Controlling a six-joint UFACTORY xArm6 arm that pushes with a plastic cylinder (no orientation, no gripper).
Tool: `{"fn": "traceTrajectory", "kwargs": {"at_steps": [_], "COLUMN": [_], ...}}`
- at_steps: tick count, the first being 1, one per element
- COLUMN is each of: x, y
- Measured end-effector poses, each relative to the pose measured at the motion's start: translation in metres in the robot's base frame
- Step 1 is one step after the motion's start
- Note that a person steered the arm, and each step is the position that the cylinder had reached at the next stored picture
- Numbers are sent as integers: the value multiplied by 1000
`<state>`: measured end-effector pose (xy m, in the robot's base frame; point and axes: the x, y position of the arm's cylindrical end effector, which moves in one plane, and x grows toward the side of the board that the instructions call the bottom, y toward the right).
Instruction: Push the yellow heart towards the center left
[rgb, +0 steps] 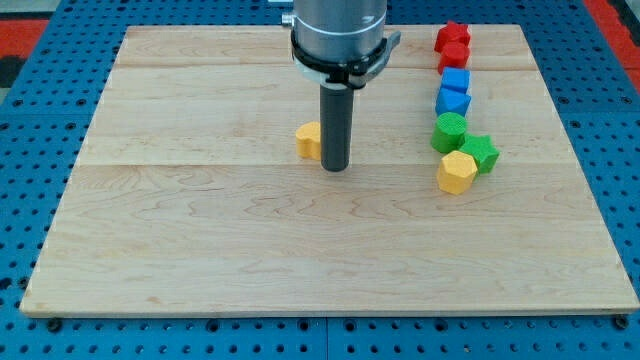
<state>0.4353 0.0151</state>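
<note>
- Nearest us, the bottom half of the tabletop (200, 260) carries nothing at all: just pale wood grain down to the lower edge.
- Moving up to mid-frame, here's the action: my tip (336, 167) is planted on the wood, just right of the yellow heart (308, 140), touching it or very nearly so. The rod hides the heart's right part, so its outline is only half readable.
- No claw on this arm to open or close, folks; it ends in a plain rod, nothing held, and it works by shoving only.
- That placement makes sense to me: with the tip on the heart's right flank, a slide toward the frame's left should carry the block to the center left, and it has most of that way to go.
- The risk, as I judge it, is an off-centre contact letting the heart spin away around the rod.
- Over at the right, well apart from the heart, a yellow block (456, 172) sits lowest of a column, touching a green block (481, 152).
- Higher up the column: another green block (449, 131), then two blue blocks (453, 92), stacked close in the picture.
- Farthest away, upper right, two red blocks (452, 45) cap the line, all out of the push path.
</note>
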Motion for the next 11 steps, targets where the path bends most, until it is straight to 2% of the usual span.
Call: {"fn": "traceTrajectory", "kwargs": {"at_steps": [2, 5, 7, 8, 11], "x": [-58, -20, -20, -32, -86], "y": [14, 9, -53, -75, -77]}}
